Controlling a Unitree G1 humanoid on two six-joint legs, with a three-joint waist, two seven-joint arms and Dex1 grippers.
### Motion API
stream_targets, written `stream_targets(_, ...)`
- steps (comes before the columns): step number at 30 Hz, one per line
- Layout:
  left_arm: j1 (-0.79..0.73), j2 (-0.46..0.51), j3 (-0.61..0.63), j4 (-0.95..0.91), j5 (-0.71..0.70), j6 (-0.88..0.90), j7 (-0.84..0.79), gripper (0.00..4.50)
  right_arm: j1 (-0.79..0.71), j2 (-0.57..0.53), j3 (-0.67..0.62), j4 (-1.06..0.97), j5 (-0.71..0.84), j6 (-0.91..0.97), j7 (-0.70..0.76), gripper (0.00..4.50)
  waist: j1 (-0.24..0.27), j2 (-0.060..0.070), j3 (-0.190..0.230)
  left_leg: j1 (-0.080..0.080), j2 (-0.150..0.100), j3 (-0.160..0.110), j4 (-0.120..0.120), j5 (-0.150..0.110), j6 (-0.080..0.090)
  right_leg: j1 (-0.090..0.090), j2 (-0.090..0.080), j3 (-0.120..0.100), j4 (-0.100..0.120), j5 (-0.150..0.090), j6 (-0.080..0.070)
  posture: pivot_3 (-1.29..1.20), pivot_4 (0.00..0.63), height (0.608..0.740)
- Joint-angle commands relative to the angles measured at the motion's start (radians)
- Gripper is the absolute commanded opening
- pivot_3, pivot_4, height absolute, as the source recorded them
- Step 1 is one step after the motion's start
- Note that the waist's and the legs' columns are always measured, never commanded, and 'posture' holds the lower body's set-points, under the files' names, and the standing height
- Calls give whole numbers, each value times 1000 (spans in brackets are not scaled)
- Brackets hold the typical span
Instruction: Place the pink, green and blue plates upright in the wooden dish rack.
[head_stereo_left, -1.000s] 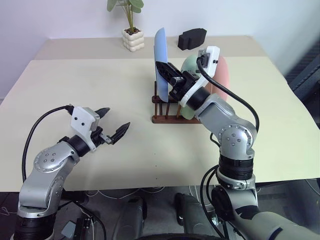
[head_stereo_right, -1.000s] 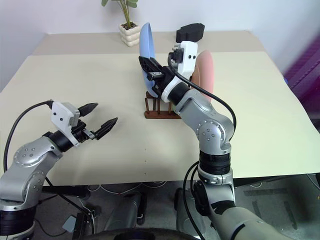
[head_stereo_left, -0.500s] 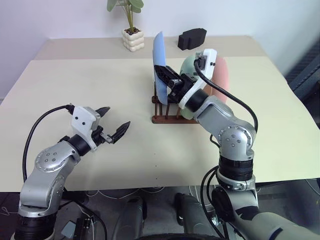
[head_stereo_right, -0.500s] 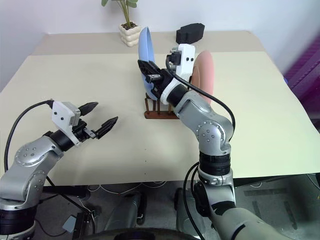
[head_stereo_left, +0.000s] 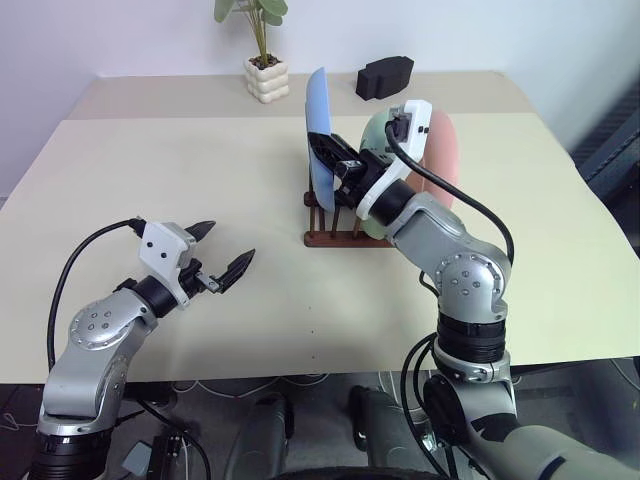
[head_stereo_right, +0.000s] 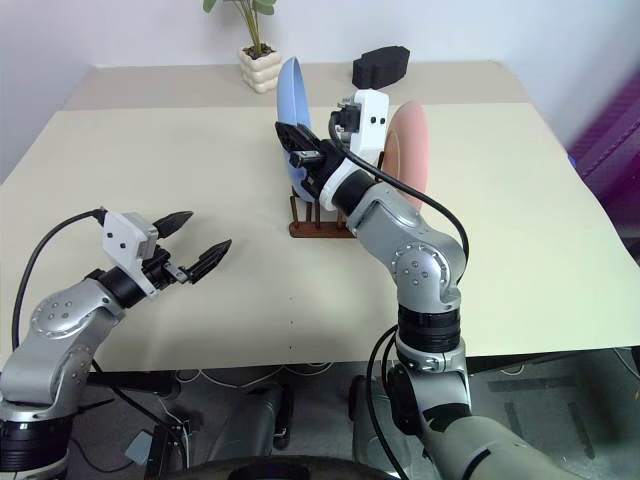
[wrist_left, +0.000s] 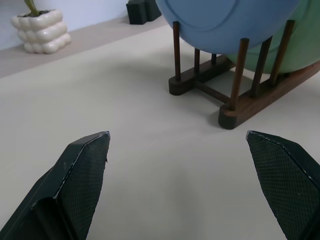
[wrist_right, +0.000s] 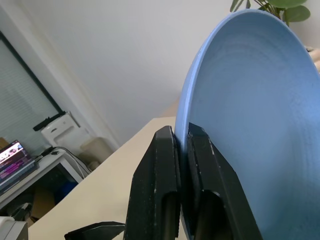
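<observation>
- Right gripper (head_stereo_right: 301, 152) clenched on the rim of the blue plate (head_stereo_left: 318, 118), one black finger on each face of the plate, as the right wrist view shows close up.
- Blue plate upright at the left end of the wooden dish rack (head_stereo_left: 335, 238), its lower edge down between the pegs.
- Green plate (head_stereo_left: 375, 130) upright in the rack just behind the blue one, mostly hidden by the right arm.
- Pink plate (head_stereo_right: 410, 150) upright at the right end of the rack, beyond the green one.
- Rack on the beige table (head_stereo_left: 200, 180), towards the far middle of the top.
- Left gripper (head_stereo_left: 218, 252) released, fingers spread wide and holding nothing, hovering low over bare tabletop, well apart from the rack and pointing towards it.
- Potted plant (head_stereo_left: 263, 60) and a black block (head_stereo_left: 384, 76) at the far edge of the table, behind the rack.
</observation>
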Motion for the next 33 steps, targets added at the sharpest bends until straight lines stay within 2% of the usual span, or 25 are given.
stream_targets(1, -2, 10, 16, -19, 3, -22, -3, 4489, -1, 10, -16, -38, 25, 3, -21, 0, 0, 0, 0, 0, 0, 0, 0, 0, 0, 0, 0, 0, 0, 0, 0, 0, 150, 736)
stream_targets(4, -2, 12, 22, -18, 1, -21, -5, 4500, -4, 11, -21, -32, 29, 4, -29, 984, 0, 0, 0, 0, 0, 0, 0, 0, 0, 0, 0, 0, 0, 0, 0, 0, 150, 736)
stream_targets(11, 2, 4, 17, -24, 4, -21, 3, 4500, -11, 0, -17, -32, 20, 2, -27, 4454, -1, 0, 0, 0, 0, 0, 0, 0, 0, -1, 0, 0, 0, 0, 0, 0, 150, 736)
stream_targets(23, -14, 6, 7, -24, 2, -10, 20, 4500, -35, -50, -4, -36, -13, -6, 6, 4454, -1, 0, 0, -1, 0, 0, 0, 0, 0, -1, 0, 0, 0, 0, 0, 0, 150, 736)
stream_targets(33, 9, 0, 9, -2, 5, -44, 2, 4500, -68, -158, 31, -91, -67, -19, 91, 4454, 0, 0, 0, -1, 0, 0, 0, 0, 0, -1, 0, 0, 0, 0, 0, 0, 150, 736)
